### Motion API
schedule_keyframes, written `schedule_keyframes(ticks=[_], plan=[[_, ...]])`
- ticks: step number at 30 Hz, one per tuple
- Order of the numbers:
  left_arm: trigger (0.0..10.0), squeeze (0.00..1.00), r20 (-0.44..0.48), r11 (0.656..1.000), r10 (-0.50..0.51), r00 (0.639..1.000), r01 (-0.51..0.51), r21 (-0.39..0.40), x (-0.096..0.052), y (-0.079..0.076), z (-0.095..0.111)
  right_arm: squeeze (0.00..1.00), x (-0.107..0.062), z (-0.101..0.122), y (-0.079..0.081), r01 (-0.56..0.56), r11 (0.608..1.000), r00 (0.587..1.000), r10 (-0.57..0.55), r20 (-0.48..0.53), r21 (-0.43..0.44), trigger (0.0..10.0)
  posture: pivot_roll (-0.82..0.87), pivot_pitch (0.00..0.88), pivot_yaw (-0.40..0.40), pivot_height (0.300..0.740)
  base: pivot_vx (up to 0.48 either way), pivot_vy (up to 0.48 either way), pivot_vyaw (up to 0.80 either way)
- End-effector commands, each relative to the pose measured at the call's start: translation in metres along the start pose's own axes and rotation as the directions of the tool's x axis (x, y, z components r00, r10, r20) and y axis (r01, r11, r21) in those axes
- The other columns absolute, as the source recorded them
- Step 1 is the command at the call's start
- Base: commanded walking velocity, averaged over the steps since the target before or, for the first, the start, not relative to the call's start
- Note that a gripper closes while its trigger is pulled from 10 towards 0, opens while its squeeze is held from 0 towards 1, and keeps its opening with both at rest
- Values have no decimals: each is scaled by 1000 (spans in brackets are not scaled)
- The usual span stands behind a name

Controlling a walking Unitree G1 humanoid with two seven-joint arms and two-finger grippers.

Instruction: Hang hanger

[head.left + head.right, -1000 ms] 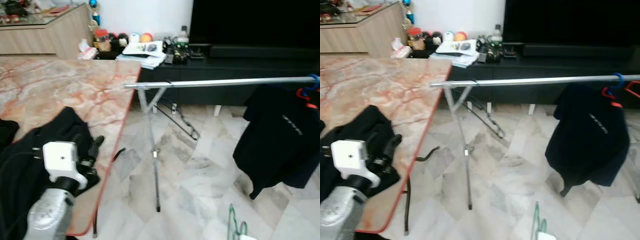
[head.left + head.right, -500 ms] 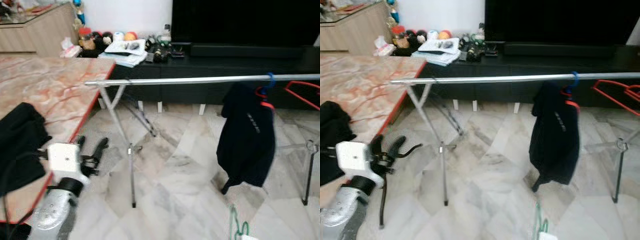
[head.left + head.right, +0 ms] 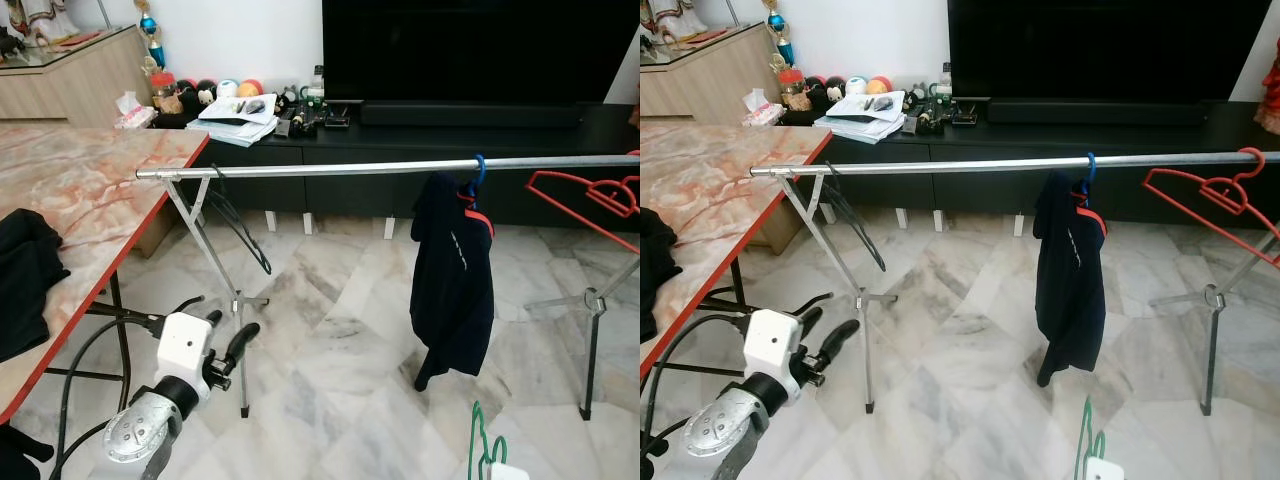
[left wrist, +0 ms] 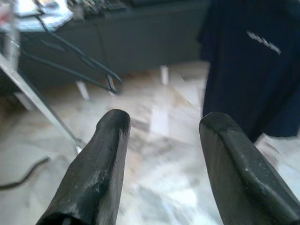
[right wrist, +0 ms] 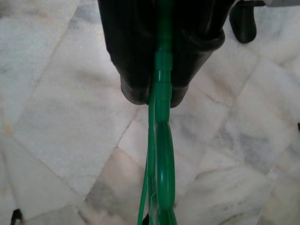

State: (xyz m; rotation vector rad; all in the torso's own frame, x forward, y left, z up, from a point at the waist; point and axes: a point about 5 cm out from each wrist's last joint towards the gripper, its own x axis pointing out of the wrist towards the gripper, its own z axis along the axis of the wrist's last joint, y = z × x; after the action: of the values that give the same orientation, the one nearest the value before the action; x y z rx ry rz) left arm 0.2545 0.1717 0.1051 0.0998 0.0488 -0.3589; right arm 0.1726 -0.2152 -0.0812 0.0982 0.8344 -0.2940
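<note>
1. Clearly unfinished in the eye views: the green plastic hanger (image 3: pixel 484 452) sits low, well below the long silver clothes rail (image 3: pixel 380 167), which already carries a dark navy garment (image 3: pixel 452 280) and a red wire hanger (image 3: pixel 1210 205). Lifting and hooking it remain.
2. Left wrist view: the left gripper (image 4: pixel 161 140) is spread and empty, facing the rail's leg.
3. Right wrist view: the right gripper (image 5: pixel 157 91) clamps the thin, glossy hanger above marble floor.
</note>
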Motion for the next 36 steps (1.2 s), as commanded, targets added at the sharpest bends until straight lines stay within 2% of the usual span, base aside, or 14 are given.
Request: schedule_keyframes(ticks=[1, 5, 7, 10, 12, 14, 16, 18, 21, 22, 23, 28, 32, 36], plan=[[10000, 0, -58, 996, -72, 996, 75, 50, 1, -3, -10, 0, 0, 1, 3, -17, 1000, 1000, 17, 3, -16, 10000, 9, 58, 51, 721, 0, 0, 0], [10000, 0, -101, 982, -157, 982, 166, 94, 3, -7, -17, 0, 3, 11, 9, -85, 990, 996, 89, 32, -116, 10000, 7, 57, 52, 721, 0, 0, 0], [10000, 0, -131, 958, -219, 967, 238, 160, 8, -8, -20, 0, 4, 25, 20, -169, 938, 978, 199, 69, -302, 10000, 7, 55, 53, 721, 0, 0, 0], [10000, 0, -149, 927, -295, 944, 320, 193, 16, -11, -18, 0, 5, 49, 36, -294, 812, 920, 384, 82, -504, 10000, -3, 58, 52, 721, 0, 0, 0], [10000, 0, -154, 920, -307, 939, 334, 205, 17, -11, -18, 0, 5, 52, 38, -307, 796, 911, 404, 81, -523, 10000, -3, 58, 52, 721, 0, 0, 0], [10000, 0, -162, 904, -340, 926, 370, 214, 21, -9, -17, 0, 6, 70, 42, -346, 726, 874, 480, 78, -594, 10000, -6, 73, 44, 721, 0, 0, 0], [10000, 0, -165, 898, -354, 920, 384, 215, 22, -9, -16, 0, 6, 76, 43, -359, 699, 860, 506, 72, -618, 10000, -6, 75, 44, 721, 0, 0, 0], [10000, 0, -185, 878, -400, 898, 433, 203, 24, -10, -17, 0, 4, 84, 47, -398, 628, 824, 565, 41, -668, 10000, -2, 81, 42, 721, 0, 0, 0], [10000, 0, -272, 814, -494, 826, 549, 189, 22, -10, -26, 0, -3, 86, 61, -500, 382, 711, 694, -117, -777, 10000, -6, 91, 41, 721, 0, 0, 0], [10000, 0, -272, 814, -494, 826, 549, 189, 22, -10, -26, 0, -3, 86, 61, -500, 382, 711, 694, -117, -777, 10000, -6, 91, 41, 721, 0, 0, 0], [10000, 0, -303, 791, -518, 800, 583, 187, 21, -11, -29, 0, -5, 85, 64, -531, 296, 672, 717, -183, -794, 10000, -9, 96, 40, 721, 0, 0, 0], [10000, 0, -307, 747, -587, 749, 648, 152, 26, -15, -30, 0, -14, 85, 77, -610, 50, 528, 770, -359, -791, 10000, -10, 104, 38, 721, 0, 0, 0], [10000, 0, -286, 710, -640, 713, 691, 137, 32, -22, -24, 0, -19, 84, 84, -613, -78, 467, 766, -441, -786, 10000, -13, 109, 35, 721, 0, 0, 0], [10000, 0, -283, 656, -703, 653, 748, 97, 32, -28, -23, 0, -20, 92, 88, -576, -92, 474, 772, -423, -812, 10000, -15, 111, 34, 721, 0, 0, 0]])
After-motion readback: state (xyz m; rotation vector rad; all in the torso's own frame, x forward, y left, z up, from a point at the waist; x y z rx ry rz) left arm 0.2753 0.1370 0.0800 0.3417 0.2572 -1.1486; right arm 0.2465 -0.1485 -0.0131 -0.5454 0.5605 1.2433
